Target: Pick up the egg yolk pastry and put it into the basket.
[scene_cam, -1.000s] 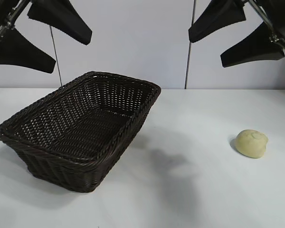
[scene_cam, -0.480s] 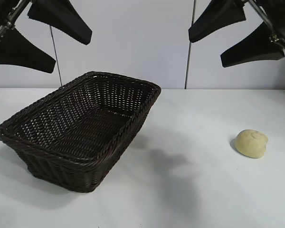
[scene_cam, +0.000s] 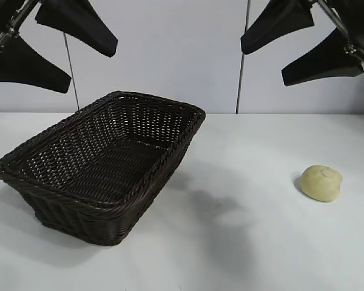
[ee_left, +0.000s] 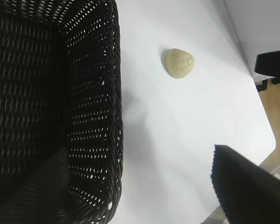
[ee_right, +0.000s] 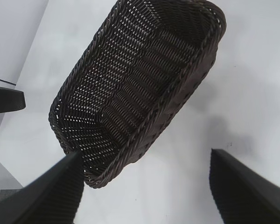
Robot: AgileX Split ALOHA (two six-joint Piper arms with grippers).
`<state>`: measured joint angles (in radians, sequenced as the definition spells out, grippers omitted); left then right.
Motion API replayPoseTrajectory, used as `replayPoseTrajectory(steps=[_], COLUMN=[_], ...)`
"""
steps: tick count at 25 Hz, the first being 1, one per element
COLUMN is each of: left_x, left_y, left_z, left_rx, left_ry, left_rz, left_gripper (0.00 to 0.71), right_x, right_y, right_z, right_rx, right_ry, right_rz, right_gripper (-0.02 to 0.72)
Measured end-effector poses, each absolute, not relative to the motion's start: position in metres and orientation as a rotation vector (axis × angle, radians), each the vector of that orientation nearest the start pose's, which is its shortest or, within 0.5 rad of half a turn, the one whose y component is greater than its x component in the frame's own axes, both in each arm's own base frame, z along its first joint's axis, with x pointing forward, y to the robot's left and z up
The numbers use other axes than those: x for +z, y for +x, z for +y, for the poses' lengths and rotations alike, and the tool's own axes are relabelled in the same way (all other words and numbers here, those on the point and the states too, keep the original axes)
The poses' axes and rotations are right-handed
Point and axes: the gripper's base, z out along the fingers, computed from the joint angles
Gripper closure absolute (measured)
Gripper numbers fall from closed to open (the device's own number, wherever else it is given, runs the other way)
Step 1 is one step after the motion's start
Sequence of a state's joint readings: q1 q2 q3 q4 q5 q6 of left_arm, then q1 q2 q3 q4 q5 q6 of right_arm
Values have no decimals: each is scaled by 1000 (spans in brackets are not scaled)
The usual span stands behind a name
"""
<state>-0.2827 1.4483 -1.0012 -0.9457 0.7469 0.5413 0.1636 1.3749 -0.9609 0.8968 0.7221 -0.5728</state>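
Pastry lies on my right arm's side.
The small pale yellow domed egg yolk pastry [scene_cam: 321, 182] sits near the white table's [scene_cam: 242, 242] right edge, below my empty, wide-open right gripper [scene_cam: 303, 45]; the dark brown woven wicker basket [scene_cam: 60, 200] sits under the wide-open left gripper [scene_cam: 51, 48].

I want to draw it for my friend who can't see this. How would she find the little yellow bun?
Start at the big dark woven basket on the white table. Look across the bare tabletop to its right: the egg yolk pastry sits alone there. It is small, round, pale yellow and smooth, with a faint ring on top.
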Motion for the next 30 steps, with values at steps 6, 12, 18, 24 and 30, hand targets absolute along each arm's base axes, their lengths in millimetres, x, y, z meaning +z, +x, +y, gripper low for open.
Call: replayPoseTrajectory(steps=[6,12,18,24,30], left_x=[280,270,278,292,274], left_y=[269,264,251,238,230], left_z=[-128,-119,-113,-99,-105], left_rx=[-1023,-921,-873,-704,-533], left_ry=[-62,-383,-478,-747,-938], left_rz=[2569,2723,2780,2712,2672], left_gripper=[107,107,107,107,107], right_x=[290,290,290,290,290], right_y=[269,269,269,269,269], right_z=[92,92,92,92,92], right_rx=[812,810,809,809,809], right_ry=[-236,-234,-234,-234,-234], right_rz=[2385,2383,2382,2382,2382], right_gripper=[163,163,163,163,163])
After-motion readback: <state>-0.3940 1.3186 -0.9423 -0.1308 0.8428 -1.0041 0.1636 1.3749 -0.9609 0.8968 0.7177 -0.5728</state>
